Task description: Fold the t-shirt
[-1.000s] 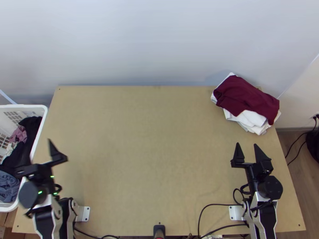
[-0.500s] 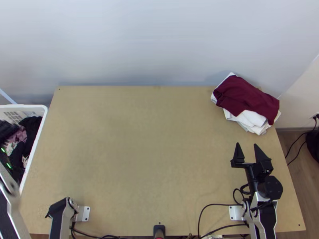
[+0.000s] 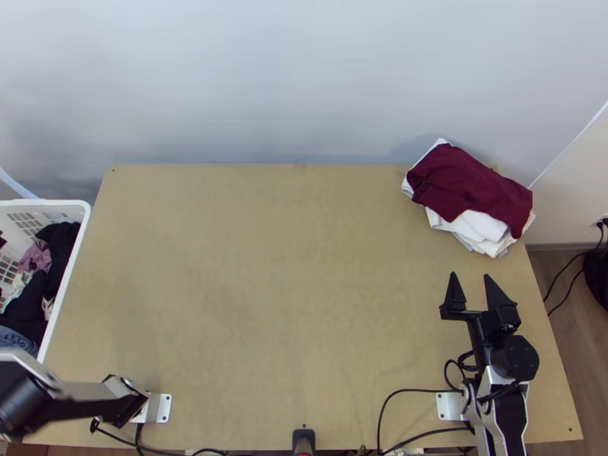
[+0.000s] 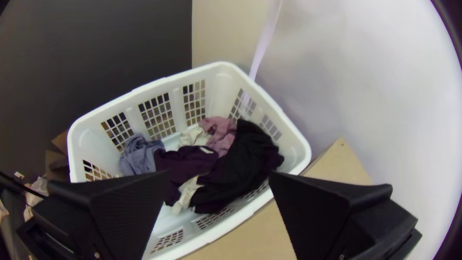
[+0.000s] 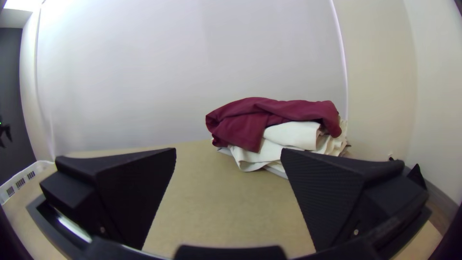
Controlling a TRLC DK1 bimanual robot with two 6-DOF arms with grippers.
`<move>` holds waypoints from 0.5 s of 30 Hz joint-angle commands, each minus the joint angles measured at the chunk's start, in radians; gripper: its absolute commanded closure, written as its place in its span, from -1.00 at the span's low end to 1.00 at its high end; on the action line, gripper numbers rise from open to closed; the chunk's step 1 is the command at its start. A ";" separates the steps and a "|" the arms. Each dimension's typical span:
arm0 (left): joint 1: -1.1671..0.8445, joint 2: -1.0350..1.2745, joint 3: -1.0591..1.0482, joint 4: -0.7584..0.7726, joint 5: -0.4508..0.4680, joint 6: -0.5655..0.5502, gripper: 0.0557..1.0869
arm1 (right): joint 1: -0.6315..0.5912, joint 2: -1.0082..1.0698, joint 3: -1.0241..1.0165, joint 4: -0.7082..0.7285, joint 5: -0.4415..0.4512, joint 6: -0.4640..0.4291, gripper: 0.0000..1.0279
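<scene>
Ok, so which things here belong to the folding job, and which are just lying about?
Job:
- left gripper, open, facing the basket
- right gripper, open
- basket clothes, perhaps including the t-shirt
- table
- maroon-topped cloth stack, probably

Lying about:
- black cable

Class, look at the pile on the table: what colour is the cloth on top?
The top cloth is plain dark maroon, seen best in the right wrist view.
</scene>
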 commanded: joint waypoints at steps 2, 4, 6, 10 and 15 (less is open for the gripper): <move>0.051 0.176 0.070 -0.016 0.011 0.095 -0.90 | -0.005 -0.005 -0.004 -0.018 0.004 0.012 -0.91; 0.074 0.250 0.098 -0.012 0.011 0.125 -0.90 | -0.005 -0.005 -0.006 -0.018 0.004 0.012 -0.91; 0.092 0.329 0.138 -0.014 0.012 0.158 -0.89 | -0.005 -0.005 -0.006 -0.018 0.004 0.012 -0.91; 0.123 0.480 0.216 -0.012 0.028 0.264 -0.71 | -0.005 -0.005 -0.006 -0.018 0.004 0.012 -0.91; 0.150 0.661 0.317 -0.017 0.043 0.364 -0.71 | -0.005 -0.005 -0.006 -0.018 0.004 0.012 -0.91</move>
